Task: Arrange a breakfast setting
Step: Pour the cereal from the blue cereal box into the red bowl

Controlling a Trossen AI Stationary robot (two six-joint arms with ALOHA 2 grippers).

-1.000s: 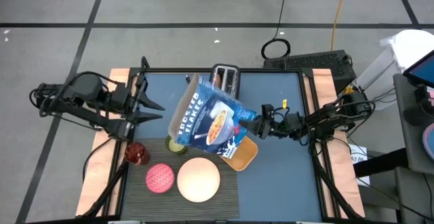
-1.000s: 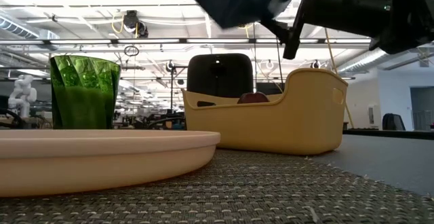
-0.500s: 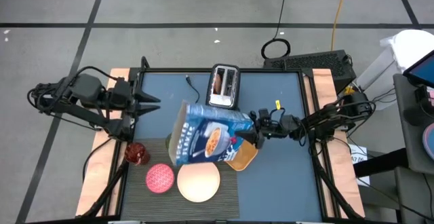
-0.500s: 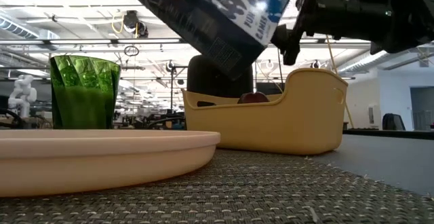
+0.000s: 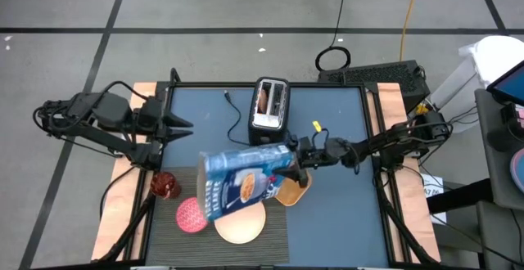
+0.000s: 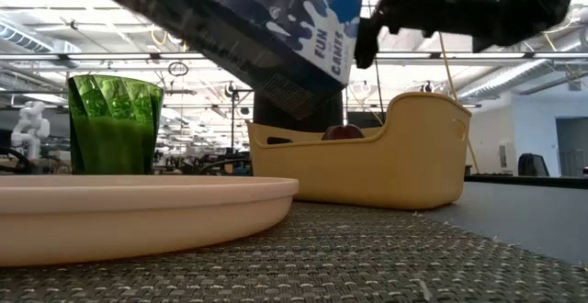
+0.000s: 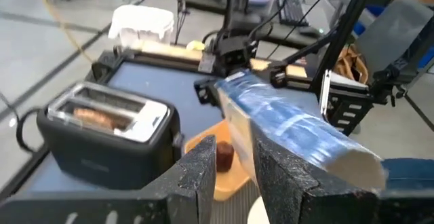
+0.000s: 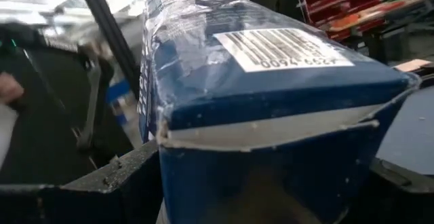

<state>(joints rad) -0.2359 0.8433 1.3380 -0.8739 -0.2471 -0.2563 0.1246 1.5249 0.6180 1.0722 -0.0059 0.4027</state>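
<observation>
My right gripper [image 5: 296, 160] is shut on a blue cereal box [image 5: 241, 180], held in the air over the pink bowl [image 5: 191, 215] and the round white plate [image 5: 242, 227]. Both stand on the dark ribbed placemat [image 5: 164, 231]. The red glass [image 5: 166, 185] stands at the mat's far left corner. The box hides the green cup in the high view; it shows in the low view [image 6: 115, 124]. A toast slice [image 5: 263, 98] sticks up in the toaster [image 5: 270, 105]. My left gripper [image 5: 182, 131] is open and empty at the table's left. No spoon shows. My right gripper pinches the cereal box at its right-hand end [image 8: 271, 125] between its two fingers, one on each broad face. The fingers come level from the table's right and lie along the box. The box is lifted clear and lies tilted, its free end [image 5: 206, 192] toward the near left.
A yellow basket [image 5: 291, 191] with a red fruit [image 6: 344, 131] in it stands right of the plate, partly under the box. The toaster's cord [image 5: 237, 114] lies on the blue table top. Bare blue surface shows on the table's right [image 5: 344, 213].
My right gripper has gone toward the table's left and near edges and has turned, still shut on the box. The box has swung from standing slanted near the toaster to lying nearly level; its free end has gone toward the near left, over the bowl and plate.
</observation>
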